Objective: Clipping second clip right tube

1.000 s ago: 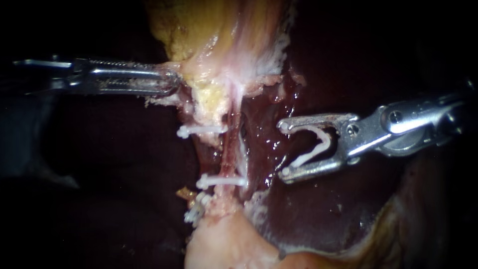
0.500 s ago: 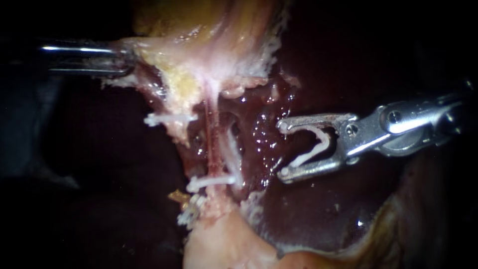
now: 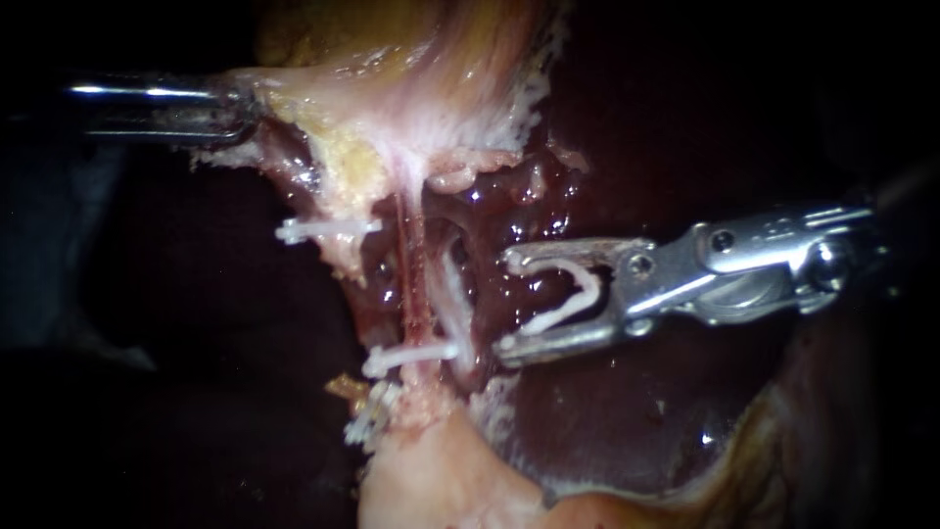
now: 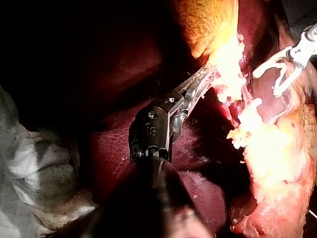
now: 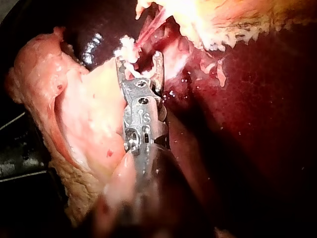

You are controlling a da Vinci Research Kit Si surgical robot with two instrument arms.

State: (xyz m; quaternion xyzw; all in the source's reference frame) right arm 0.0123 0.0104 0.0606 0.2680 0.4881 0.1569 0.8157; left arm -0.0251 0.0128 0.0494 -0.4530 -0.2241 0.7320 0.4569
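Note:
One tube runs down the middle of the endoscope view: the thin red right tube, with a pale strip of tissue on the liver to its right. One white clip crosses the tube low down, and another clip sits higher on the left. My right instrument holds an open white clip between wide-apart jaws, their tips just right of the pale strip and not around the tube. The right wrist view shows those jaws close to the tube. My left instrument is shut on pale gallbladder tissue, holding it taut to the upper left.
Dark wet liver lies under and to the right of the tube. A pale fatty mass sits below the tube, with more white clips at its left edge. White gauze lies beside the left instrument's shaft.
My right instrument has moved left, bringing the open clip close to the right tube. My left instrument has drawn the gallbladder tissue up and to the left.

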